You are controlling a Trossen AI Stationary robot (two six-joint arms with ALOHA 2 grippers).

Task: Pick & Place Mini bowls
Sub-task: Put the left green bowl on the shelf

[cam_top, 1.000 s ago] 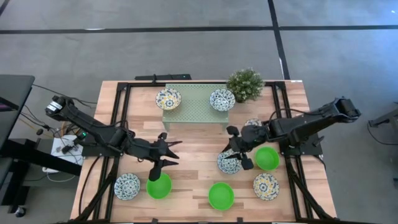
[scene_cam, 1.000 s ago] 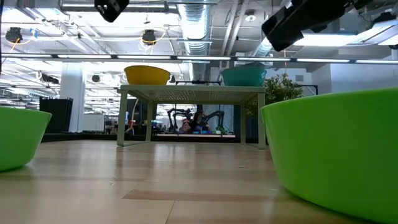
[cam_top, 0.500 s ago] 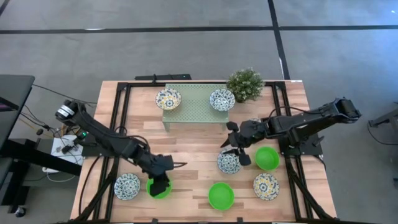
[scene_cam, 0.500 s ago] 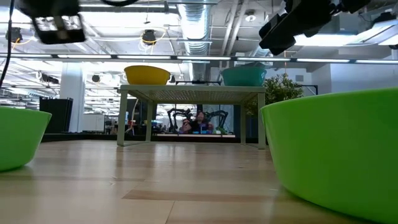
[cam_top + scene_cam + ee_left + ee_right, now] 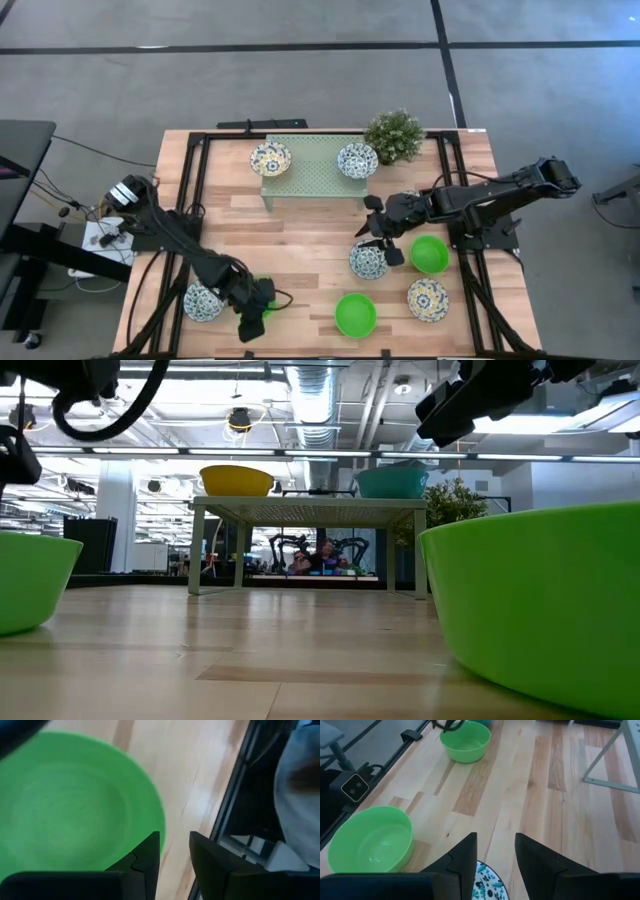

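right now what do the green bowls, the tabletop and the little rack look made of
Green bowls: likely plastic or glazed ceramic; uniform bright colour with a soft sheen, can't tell which. Tabletop: wood planks in a light, smooth finish; grain and seams show. Rack: probably painted metal, pale green, with a perforated top and thin legs.

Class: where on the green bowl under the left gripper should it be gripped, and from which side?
Grip the green bowl by its thin rim, coming from above: it sits upright and open, so one finger of the left gripper can go inside its wall and one outside.
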